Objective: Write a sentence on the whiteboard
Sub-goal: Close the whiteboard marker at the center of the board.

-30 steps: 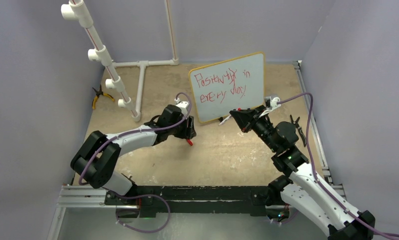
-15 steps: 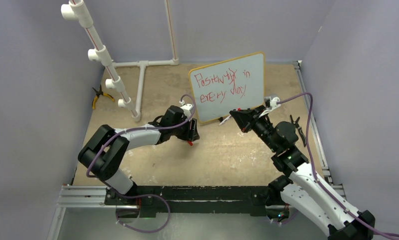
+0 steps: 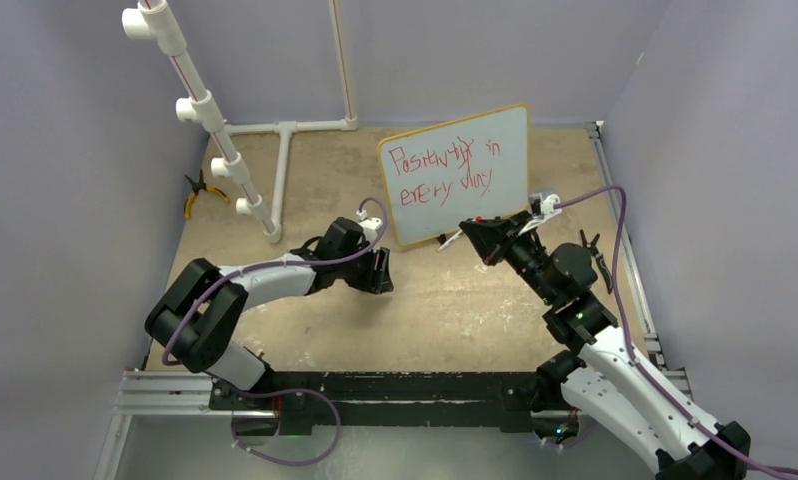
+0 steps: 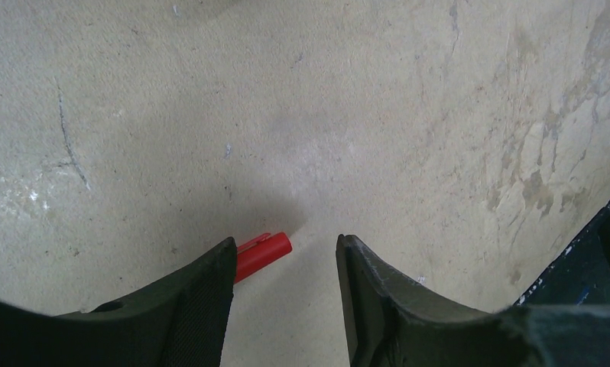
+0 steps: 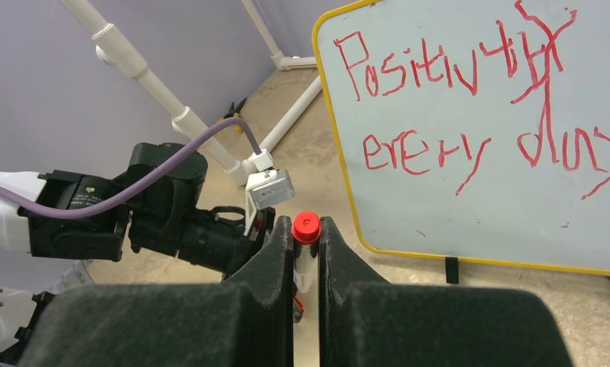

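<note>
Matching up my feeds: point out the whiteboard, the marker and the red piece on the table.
whiteboard (image 3: 457, 216), top external view, bare lower part of its face.
marker (image 5: 306, 226), right wrist view, its round red end.
red piece (image 4: 265, 251), left wrist view, its exposed rounded end.

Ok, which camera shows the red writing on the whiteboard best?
Right wrist view: the sentence appears close and large, though its right end is cut off. Top external shows both lines whole but tiny on the whiteboard. Left wrist shows none of it.
</note>
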Robot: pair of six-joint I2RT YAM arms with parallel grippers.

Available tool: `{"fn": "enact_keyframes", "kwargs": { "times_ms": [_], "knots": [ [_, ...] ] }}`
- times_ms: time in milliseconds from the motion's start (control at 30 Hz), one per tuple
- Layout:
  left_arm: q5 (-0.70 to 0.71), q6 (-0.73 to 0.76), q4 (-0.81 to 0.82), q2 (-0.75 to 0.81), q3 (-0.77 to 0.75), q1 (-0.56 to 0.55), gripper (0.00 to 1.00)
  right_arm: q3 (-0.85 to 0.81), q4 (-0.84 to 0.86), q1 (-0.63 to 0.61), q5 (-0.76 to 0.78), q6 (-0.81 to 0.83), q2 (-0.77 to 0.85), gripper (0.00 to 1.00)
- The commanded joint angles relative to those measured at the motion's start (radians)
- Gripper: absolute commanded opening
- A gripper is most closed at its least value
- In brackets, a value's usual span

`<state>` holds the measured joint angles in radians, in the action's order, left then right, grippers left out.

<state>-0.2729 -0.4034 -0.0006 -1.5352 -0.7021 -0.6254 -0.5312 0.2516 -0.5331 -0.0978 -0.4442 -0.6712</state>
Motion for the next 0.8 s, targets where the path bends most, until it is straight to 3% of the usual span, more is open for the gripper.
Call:
{"fn": "enact_keyframes", "kwargs": {
  "times_ms": [0,367,767],
  "knots": [
    [0.0,0.001,-0.039,0.053,0.018,-0.013,0.5,0.004,0.014,-0.004,-0.003,0.01,0.022,0.0],
    [0.006,-0.028,-0.052,0.077,0.054,-0.084,0.5,0.0,0.011,-0.004,-0.003,0.007,0.027,0.0],
    [0.339,-0.01,-0.227,0.081,-0.032,-0.218,0.45,0.001,0.011,-0.003,-0.005,0.006,0.024,0.0]
  ]
}}
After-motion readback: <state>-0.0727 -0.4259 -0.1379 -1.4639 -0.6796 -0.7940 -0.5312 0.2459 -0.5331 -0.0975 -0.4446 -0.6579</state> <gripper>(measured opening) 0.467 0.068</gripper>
